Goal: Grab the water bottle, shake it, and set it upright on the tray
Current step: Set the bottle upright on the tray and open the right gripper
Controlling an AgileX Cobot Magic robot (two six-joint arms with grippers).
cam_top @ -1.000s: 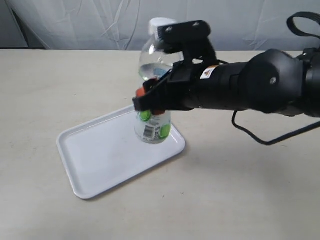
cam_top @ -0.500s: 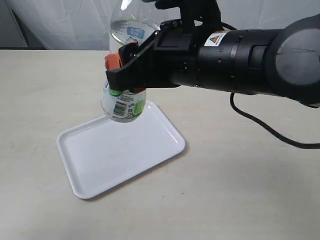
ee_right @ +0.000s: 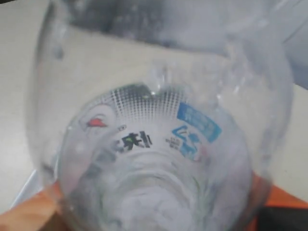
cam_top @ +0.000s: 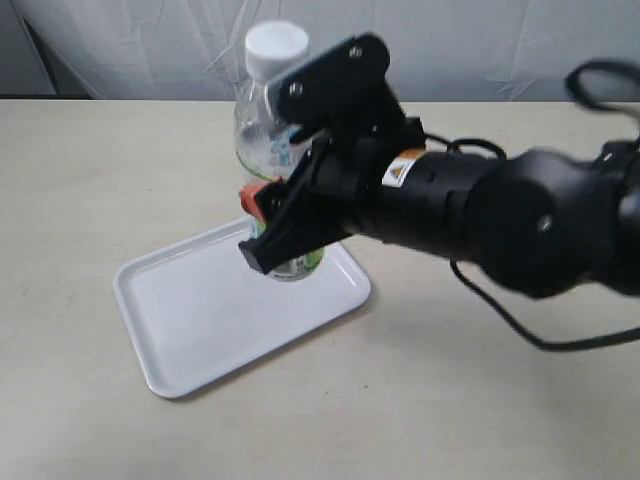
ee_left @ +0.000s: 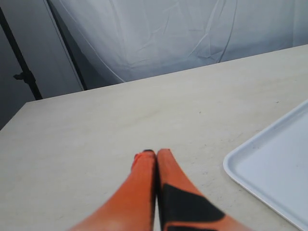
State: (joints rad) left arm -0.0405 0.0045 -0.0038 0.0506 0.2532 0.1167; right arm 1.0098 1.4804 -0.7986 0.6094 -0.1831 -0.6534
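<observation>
The small clear plastic water bottle with the white-and-green lime label has come back down. Half a second ago it was swung high and tipped, its top out of sight. Now it stands upright again, white screw cap uppermost, held well above the flat white rectangular plastic tray, much where it hung a second ago. To me that reads as one stroke of the shake ending, with the setting-down yet to come. The base hangs well clear of the tray. The right gripper pinches the bottle around its labelled lower half; its wrist camera shows orange fingers pressed to either side of the clear wall. The left gripper hangs apart over the beige table, its tips pressed together on nothing, the tray's rounded corner nearby. Nothing lies on the tray where the bottle would go, but the bottle has yet to come down inside the raised rim, so I judge a tilt on the lip the main hazard. Behind hangs a white cloth backdrop, and a black cable loops off the right arm, apart from the tray.
</observation>
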